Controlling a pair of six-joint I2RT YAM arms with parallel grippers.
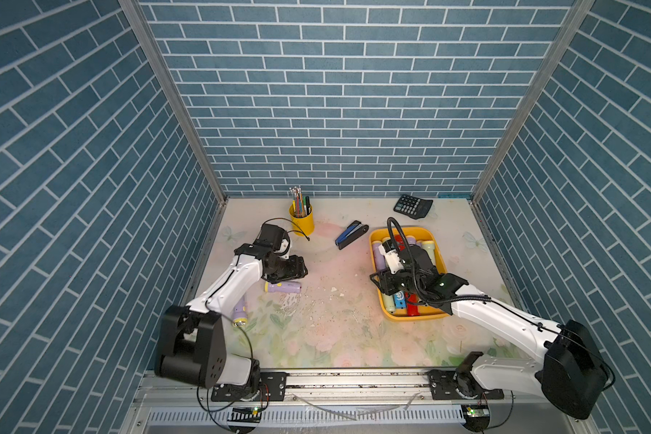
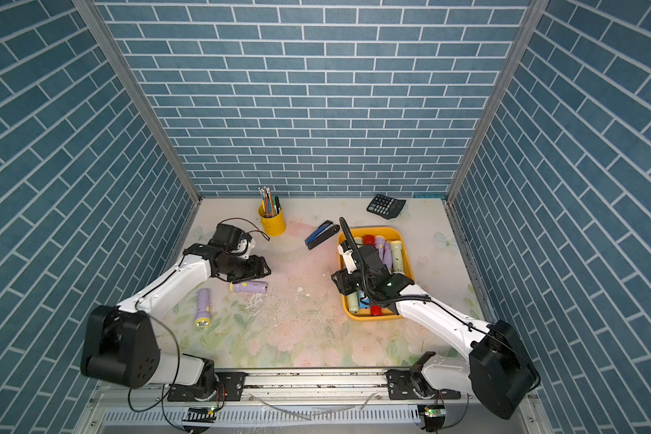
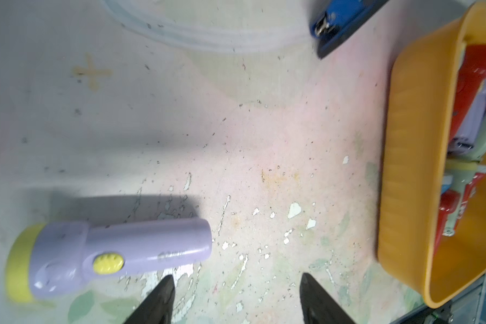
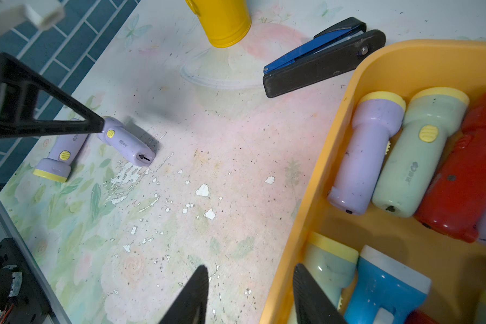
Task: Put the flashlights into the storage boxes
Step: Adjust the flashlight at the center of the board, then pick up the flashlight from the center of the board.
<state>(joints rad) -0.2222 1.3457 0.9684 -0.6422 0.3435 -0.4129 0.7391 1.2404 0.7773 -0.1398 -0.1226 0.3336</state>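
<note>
Two lilac flashlights lie on the mat at the left, one (image 1: 282, 287) (image 3: 110, 252) just in front of my left gripper (image 1: 294, 270) (image 3: 236, 279), the other (image 2: 203, 306) nearer the front edge. My left gripper is open and empty, and the nearer lilac flashlight lies just outside one fingertip. The yellow storage box (image 1: 414, 317) (image 4: 376, 70) on the right holds several flashlights: lilac (image 4: 368, 151), pale green (image 4: 415, 157), red (image 4: 466, 168) and blue (image 4: 387, 291). My right gripper (image 1: 381, 284) (image 4: 250, 268) hovers open over the box's left rim, holding nothing.
A yellow pen cup (image 1: 302, 221) stands at the back left. A blue-and-black stapler (image 1: 351, 233) lies between the cup and the box. A black calculator (image 1: 413, 206) sits by the back wall. Brick-patterned walls close in the table on three sides.
</note>
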